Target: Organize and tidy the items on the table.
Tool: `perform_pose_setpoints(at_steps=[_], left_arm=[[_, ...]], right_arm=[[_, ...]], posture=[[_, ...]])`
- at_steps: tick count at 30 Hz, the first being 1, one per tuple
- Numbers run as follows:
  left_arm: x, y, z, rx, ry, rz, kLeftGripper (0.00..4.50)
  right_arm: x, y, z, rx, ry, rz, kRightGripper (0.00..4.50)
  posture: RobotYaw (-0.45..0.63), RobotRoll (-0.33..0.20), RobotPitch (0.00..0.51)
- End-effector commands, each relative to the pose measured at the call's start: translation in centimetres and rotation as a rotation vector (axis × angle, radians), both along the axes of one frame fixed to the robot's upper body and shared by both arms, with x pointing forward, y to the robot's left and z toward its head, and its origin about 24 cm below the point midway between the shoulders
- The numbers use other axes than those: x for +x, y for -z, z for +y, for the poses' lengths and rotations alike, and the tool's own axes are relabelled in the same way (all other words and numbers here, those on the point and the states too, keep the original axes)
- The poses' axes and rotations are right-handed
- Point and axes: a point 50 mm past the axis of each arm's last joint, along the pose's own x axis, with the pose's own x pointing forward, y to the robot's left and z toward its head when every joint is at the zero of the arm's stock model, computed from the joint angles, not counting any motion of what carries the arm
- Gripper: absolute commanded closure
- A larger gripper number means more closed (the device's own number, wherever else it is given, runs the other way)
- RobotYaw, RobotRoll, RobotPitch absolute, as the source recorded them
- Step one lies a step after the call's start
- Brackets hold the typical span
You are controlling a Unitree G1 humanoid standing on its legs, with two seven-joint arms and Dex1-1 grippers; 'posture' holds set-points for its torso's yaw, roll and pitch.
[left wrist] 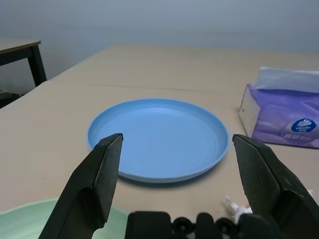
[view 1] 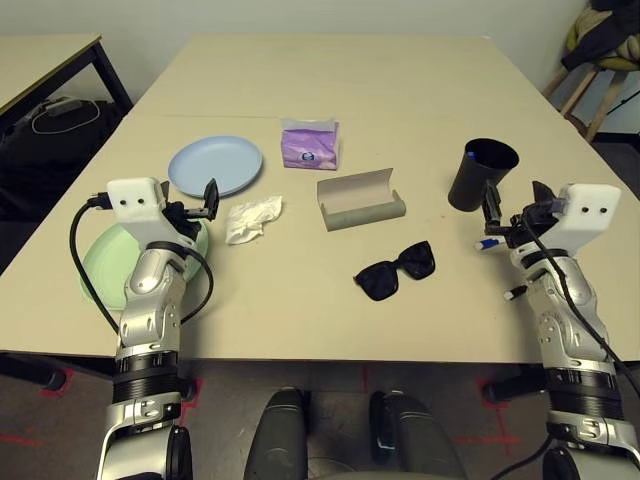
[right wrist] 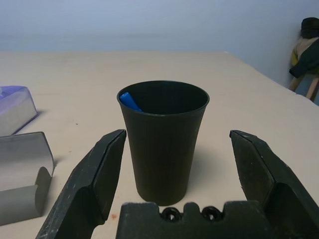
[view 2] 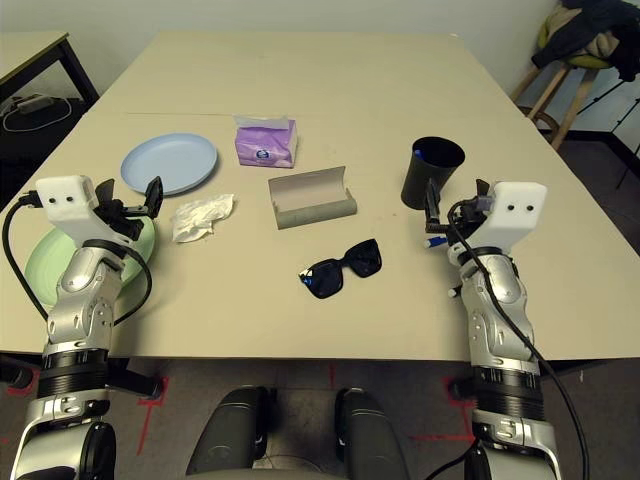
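Fingers spread wide on both the left gripper (left wrist: 177,164) and right gripper (right wrist: 182,162), holding nothing. Beige table (view 1: 300,300), frame centre: black sunglasses (view 1: 396,269); open grey oblong glasses case (view 1: 361,199) just above; round light blue plate (view 1: 215,165) upper left; black cup (view 1: 482,174) right.

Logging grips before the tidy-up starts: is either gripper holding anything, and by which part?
Nothing is held. The left gripper and right gripper are both open and empty.

black cup (right wrist: 163,142) upright, blue pen (right wrist: 128,101) inside | right end effector (right wrist: 174,164) spread, empty
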Motion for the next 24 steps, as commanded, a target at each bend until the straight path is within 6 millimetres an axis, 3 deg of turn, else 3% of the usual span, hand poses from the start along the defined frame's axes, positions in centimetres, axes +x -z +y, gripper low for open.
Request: perform_pose_setpoints(at_steps=[1,6,11,24], left_arm=[[0.2,-0.1,-1.1,0.002,0.016,-0.001,0.04],[0.1,0.1,-1.5,-0.002,0.016,-0.001,0.04],[-0.3,0.3,-1.2,-0.002,0.016,0.007,0.04],[-0.8,-0.1,0.1,0.037,0.101,0.030,0.04]], right_arm=[[0.0,0.1,-1.7,-0.009,0.044,0.003,0.00],[0.2,0.1,-2.2,-0.013,0.066,0.003,0.00],[0.1,0.0,-1.3,-0.008,-0.004,-0.023,0.00],[-0.3,-1.7,0.9,-0.176,-0.647,-0.008,0.00]], posture=[[0.14,0.000,0.086],[0.14,0.000,0.084],[0.15,0.000,0.080],[0.17,0.000,0.066]])
